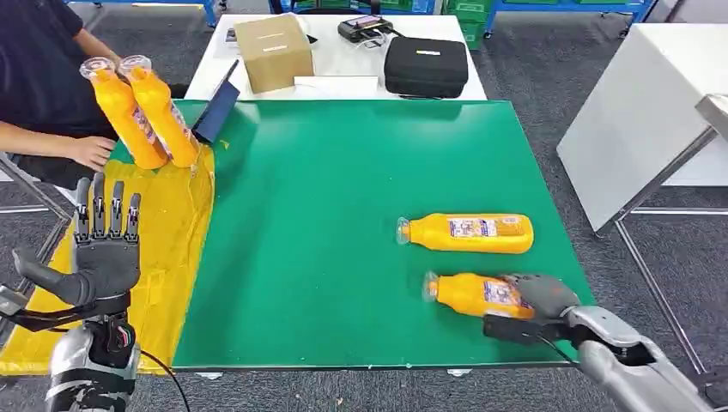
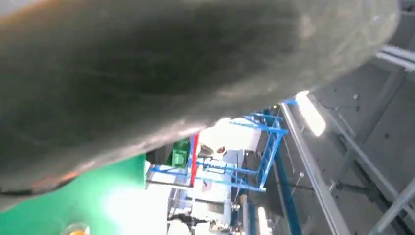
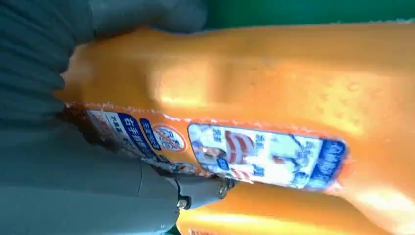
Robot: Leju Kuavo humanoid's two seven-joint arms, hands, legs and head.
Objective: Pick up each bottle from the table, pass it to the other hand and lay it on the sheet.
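On the green-topped surface, near its front right corner, my right hand was wrapped around the base end of an orange plastic juice bottle lying on its side; the right wrist view showed fingers against its label. A second orange bottle lay just beyond it, untouched. My left hand waited over the yellow sheet, fingers spread, holding nothing. At the sheet's far end, two more orange bottles stood upright beside a seated person. By my reading, two bottles remained to hand over and lay down.
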